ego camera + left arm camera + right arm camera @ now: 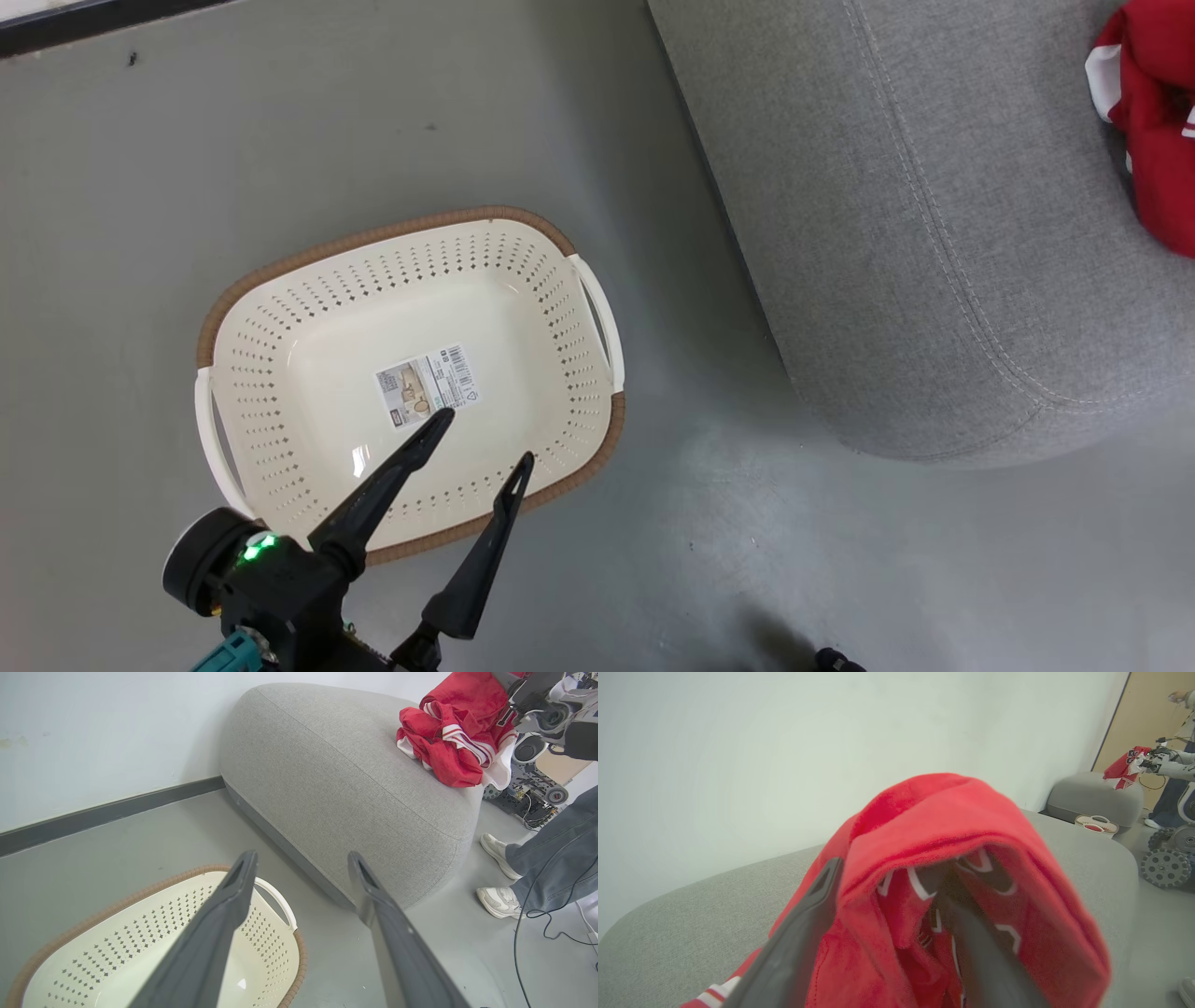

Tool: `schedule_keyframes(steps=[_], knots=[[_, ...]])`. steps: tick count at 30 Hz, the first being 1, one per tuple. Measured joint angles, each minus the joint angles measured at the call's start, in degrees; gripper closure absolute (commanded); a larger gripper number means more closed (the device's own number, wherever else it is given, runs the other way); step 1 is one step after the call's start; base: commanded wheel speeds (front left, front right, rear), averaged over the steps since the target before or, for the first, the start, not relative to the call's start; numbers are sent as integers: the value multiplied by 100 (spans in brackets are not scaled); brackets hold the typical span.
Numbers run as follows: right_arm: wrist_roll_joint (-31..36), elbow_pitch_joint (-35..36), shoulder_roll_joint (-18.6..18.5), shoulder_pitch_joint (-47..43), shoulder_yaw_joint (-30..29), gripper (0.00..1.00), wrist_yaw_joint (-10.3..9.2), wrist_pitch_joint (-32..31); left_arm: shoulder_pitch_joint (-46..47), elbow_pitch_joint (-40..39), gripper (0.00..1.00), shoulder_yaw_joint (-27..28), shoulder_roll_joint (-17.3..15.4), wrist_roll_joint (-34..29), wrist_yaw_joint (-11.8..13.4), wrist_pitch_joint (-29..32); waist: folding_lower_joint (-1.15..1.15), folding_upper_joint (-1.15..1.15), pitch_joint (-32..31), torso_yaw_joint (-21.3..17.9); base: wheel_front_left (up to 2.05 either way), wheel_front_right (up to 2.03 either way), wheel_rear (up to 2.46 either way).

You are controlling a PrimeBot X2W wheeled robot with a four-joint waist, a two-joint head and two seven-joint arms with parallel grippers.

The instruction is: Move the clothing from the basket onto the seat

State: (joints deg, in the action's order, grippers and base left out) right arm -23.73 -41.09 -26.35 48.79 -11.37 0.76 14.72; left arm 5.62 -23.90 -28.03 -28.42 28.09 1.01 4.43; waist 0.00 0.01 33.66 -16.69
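Observation:
The red clothing [1158, 121] lies bunched at the far right of the grey seat [896, 233]; the left wrist view shows its striped cuffs [448, 732] on the cushion top [327, 774]. My right gripper [887, 877] stands open inside the heap, with red fabric [934, 826] draped over its fingers and the seat [691, 933] below. The cream basket [373, 233] sits on the floor with only a paper label [428, 385] on its bottom. My left gripper [485, 437] hovers open over the basket's near side, nothing between its fingers [233, 896].
A person's jeans leg [551, 858] and white shoes [500, 900] stand just beyond the seat's end, with a cable [537, 914] trailing on the floor. Farther off are another wheeled robot [1167, 760] and a second grey seat [1097, 798]. A wall with dark skirting [117, 807] runs behind.

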Motion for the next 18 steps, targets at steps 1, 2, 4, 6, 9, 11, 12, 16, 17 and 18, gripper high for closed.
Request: schedule_keyframes(steps=[1,2,4,6,9,11,12,16,17,18], knots=[[3,8,-2,22,0,60,1,0,5,7,0,-21,30,0,0,0,0,0,-12,14,0,0,0],[10,8,-5,26,-5,59,1,0,8,14,0,-43,55,0,0,0,0,0,-22,29,0,0,0],[21,3,-22,26,-26,21,0,-1,20,33,0,-69,103,11,0,0,0,0,-37,64,0,0,0],[59,15,-35,34,-69,0,-29,0,26,38,0,-85,143,11,0,0,0,0,-43,102,0,0,0],[123,51,-20,62,-36,0,-25,0,48,62,0,-91,167,31,-1,-2,0,0,-49,162,0,0,0],[200,104,70,66,65,0,-10,0,70,90,0,-91,172,47,-1,-9,0,0,-58,197,0,0,0],[229,81,102,86,125,0,37,0,74,99,0,-93,191,49,-1,-22,0,0,-66,212,0,0,0],[391,99,331,83,443,0,158,0,119,236,0,-113,331,62,-8,-130,0,-1,-148,266,0,0,0],[446,119,389,52,513,0,189,0,129,265,0,-122,364,65,-8,-144,0,-1,-173,275,0,0,0],[497,138,450,5,575,0,208,0,132,294,0,-127,391,79,-8,-169,0,0,-199,284,0,0,0]])
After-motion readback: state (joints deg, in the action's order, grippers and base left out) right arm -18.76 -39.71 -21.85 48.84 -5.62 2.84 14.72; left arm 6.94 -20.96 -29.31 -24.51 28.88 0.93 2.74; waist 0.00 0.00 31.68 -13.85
